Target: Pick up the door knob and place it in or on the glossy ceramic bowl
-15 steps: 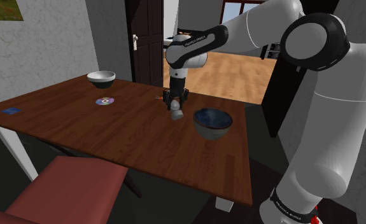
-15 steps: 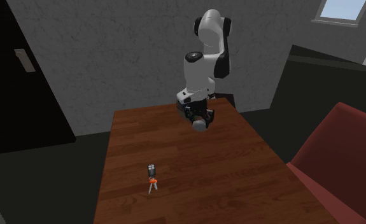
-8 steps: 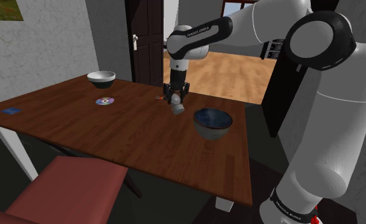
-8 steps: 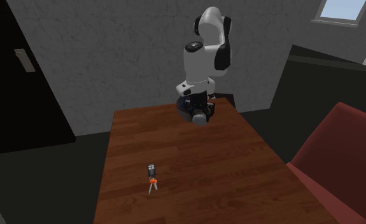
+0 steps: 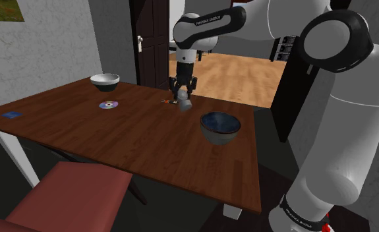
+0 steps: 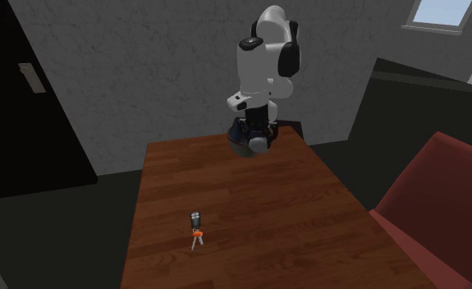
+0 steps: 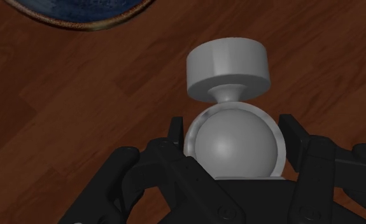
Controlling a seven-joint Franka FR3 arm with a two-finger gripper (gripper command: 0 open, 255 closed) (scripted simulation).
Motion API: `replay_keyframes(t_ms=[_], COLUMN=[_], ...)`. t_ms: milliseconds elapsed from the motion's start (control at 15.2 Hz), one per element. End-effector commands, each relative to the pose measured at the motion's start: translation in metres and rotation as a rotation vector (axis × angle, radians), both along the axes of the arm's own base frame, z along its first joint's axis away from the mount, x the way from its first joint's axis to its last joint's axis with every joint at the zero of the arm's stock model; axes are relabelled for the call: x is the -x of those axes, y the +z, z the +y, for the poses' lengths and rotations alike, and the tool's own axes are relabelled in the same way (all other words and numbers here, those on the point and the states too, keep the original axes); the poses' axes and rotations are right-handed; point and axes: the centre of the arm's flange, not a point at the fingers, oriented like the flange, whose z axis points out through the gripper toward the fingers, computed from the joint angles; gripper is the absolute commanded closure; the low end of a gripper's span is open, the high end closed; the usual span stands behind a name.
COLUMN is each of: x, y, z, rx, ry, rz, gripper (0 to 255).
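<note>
A grey door knob [image 7: 227, 67], a ball on a short neck with a round flat base, hangs in the air above the brown wooden table [image 5: 115, 135]. My black gripper [image 7: 232, 137] is shut on its ball, one finger on each side. In the shoulder view the gripper [image 5: 183, 97] points straight down, the knob [image 5: 183, 105] below it, up and left of the dark blue glossy bowl [image 5: 220, 127]. The bowl's rim [image 7: 79, 14] lies a little beyond the knob in the wrist view. In the second exterior view the gripper [image 6: 253, 139] hangs over the table's far end.
A white bowl [image 5: 105, 81], a disc [image 5: 108, 104] and a small blue card [image 5: 11, 115] lie toward the shoulder view's left. A small black and orange object [image 6: 196, 226] stands on the table. A red chair [image 5: 62, 198] sits at the near edge. An open doorway is behind.
The gripper has risen with the knob held in it, lifting it higher above the table. The bowls and other things have not moved.
</note>
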Motion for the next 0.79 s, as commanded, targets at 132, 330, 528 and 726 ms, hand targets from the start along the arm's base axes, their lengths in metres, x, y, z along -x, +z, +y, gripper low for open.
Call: replay_keyframes(t_ms=[132,330,528,726], x=[0.000,0.025,0.062,0.100], y=[0.022,0.023,0.023,0.023], z=[0.001,-0.007,-0.020,-0.032], rx=[0.000,0.000,0.000,0.000], ry=[0.000,0.000,0.000,0.000], rz=[0.000,0.000,0.000,0.000], gripper=[255,255,255,255])
